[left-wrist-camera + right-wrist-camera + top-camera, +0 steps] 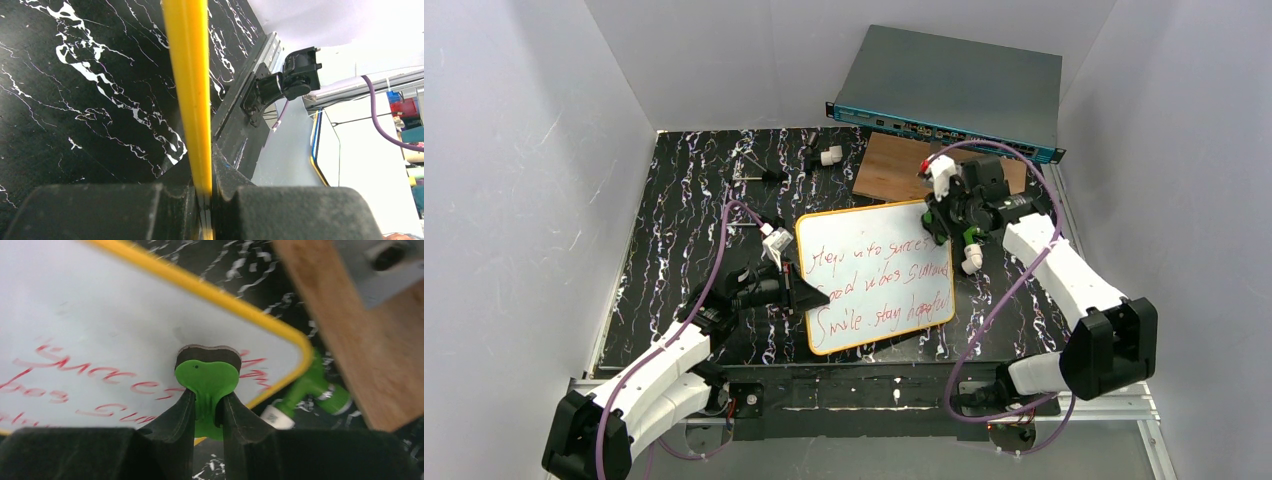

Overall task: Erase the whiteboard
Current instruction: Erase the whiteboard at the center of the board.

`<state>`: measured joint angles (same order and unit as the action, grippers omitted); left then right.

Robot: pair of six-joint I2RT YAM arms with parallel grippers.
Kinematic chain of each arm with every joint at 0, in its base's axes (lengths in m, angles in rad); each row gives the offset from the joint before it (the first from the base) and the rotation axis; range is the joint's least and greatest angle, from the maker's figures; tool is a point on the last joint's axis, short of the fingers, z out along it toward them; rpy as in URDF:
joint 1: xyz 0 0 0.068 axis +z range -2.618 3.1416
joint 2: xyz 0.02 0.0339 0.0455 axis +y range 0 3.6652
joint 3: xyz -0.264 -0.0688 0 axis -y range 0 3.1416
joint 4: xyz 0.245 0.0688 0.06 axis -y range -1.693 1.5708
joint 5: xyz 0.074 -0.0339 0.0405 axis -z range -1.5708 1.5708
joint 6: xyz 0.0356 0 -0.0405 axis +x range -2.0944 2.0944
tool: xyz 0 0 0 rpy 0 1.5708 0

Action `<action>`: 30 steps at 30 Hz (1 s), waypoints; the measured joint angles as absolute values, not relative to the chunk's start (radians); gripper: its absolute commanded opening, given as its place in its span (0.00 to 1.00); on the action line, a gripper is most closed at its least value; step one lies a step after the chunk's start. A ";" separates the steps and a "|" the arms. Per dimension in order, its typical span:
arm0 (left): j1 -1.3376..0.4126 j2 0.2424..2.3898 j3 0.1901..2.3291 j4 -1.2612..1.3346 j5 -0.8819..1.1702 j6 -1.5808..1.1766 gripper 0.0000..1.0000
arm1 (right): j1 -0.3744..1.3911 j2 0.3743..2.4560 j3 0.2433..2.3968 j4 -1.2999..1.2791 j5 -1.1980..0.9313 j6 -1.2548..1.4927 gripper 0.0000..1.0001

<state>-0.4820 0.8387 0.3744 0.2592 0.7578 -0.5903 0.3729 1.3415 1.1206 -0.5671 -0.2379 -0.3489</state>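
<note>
the whiteboard (874, 275) is seen held up above the black marbled table (684, 230), between the middle and the near edge, turned a little askew. red handwriting is seen across its white face, and a thin yellow frame (187, 75) runs around it.

the left gripper (796, 290) is placed at the board's left edge. in the left wrist view its fingers (100, 210) are seen clamped on the yellow frame, which runs straight up between them.

the right gripper (942, 218) is held over the board's far right corner. in the right wrist view a green eraser (206, 377) with a dark pad at its tip is pinched tightly between its fingers (172, 425). the pad is seen just above the top line of writing; whether it touches the board cannot be told.

a green pipe fitting with a white end is seen on the table just outside the board's right edge, near that same corner. a brown wooden board (889, 165) lies toward the table's far right corner, partly under the right arm, and a flat grey box (954, 85) is propped beyond the far edge.
</note>
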 measured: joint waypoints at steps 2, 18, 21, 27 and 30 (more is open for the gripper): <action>-0.482 0.838 0.374 0.260 0.751 -0.593 0.00 | 0.353 1.364 1.150 -0.540 -0.175 -0.316 0.01; -0.482 0.837 0.374 0.262 0.753 -0.579 0.00 | 0.329 1.287 1.030 -0.554 -0.332 -0.454 0.01; -0.482 0.837 0.374 0.263 0.754 -0.577 0.00 | 0.329 1.316 1.081 -0.569 -0.319 -0.414 0.01; -0.482 0.837 0.374 0.262 0.751 -0.588 0.00 | 0.296 1.383 1.169 -0.516 -0.192 -0.354 0.01; -0.485 0.836 0.374 0.262 0.749 -0.587 0.00 | 0.268 1.378 1.148 -0.498 -0.168 -0.375 0.01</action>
<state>-0.4850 0.8360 0.3744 0.2623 0.7486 -0.5869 0.2684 1.3777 1.1481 -0.4984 -0.1684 -0.3748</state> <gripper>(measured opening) 0.050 0.278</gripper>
